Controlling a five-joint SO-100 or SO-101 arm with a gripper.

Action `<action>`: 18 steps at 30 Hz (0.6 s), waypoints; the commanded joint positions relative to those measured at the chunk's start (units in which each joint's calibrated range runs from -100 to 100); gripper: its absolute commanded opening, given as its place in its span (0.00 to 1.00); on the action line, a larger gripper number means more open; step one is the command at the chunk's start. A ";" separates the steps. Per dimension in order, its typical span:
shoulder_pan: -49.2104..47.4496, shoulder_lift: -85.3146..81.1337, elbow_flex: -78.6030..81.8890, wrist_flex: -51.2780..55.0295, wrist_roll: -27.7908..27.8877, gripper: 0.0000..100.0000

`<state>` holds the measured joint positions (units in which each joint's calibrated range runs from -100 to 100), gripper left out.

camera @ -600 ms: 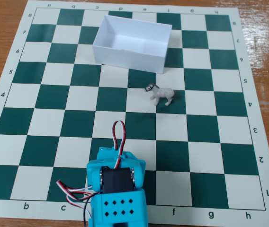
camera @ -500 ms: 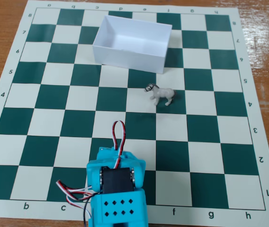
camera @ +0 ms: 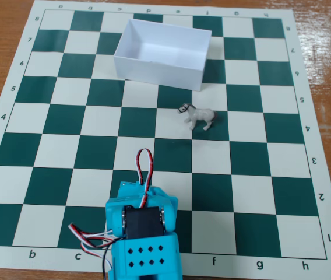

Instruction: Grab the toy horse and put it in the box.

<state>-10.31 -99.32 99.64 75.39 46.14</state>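
Observation:
The toy horse [camera: 199, 117] is a tiny off-white figurine with a dark mane and bridle. It stands upright on the chessboard right of centre, its head to the left. The box [camera: 161, 70] is white and open-topped, and it sits empty near the board's far edge, just above and left of the horse. My blue arm [camera: 143, 227] is folded at the near edge of the board, well below the horse. Its body hides the gripper fingers, so I cannot tell how the jaws stand. Nothing shows in its hold.
A green and white chessboard mat [camera: 55, 151] covers a wooden table [camera: 328, 70]. Red, white and black wires [camera: 144, 166] loop up from the arm's top and left side. Nothing else stands on the board.

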 commanded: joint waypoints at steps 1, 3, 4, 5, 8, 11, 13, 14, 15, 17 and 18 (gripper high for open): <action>-0.41 -0.24 0.36 0.10 0.14 0.00; -0.41 -0.24 0.36 0.10 0.14 0.00; -0.41 -0.24 0.36 0.10 0.14 0.00; -0.41 -0.24 0.36 0.10 0.14 0.00; -0.41 -0.24 0.36 0.10 0.14 0.00; -0.27 -0.24 0.36 0.10 0.14 0.00; 0.52 -0.24 0.36 0.10 0.14 0.00; 0.81 -0.24 0.36 0.10 0.14 0.00; 1.16 -0.24 0.36 0.10 0.14 0.00; 3.02 -0.24 0.36 0.10 0.14 0.00; 3.59 -0.06 0.36 -0.48 0.14 0.00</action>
<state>-8.74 -99.32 99.64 75.39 46.14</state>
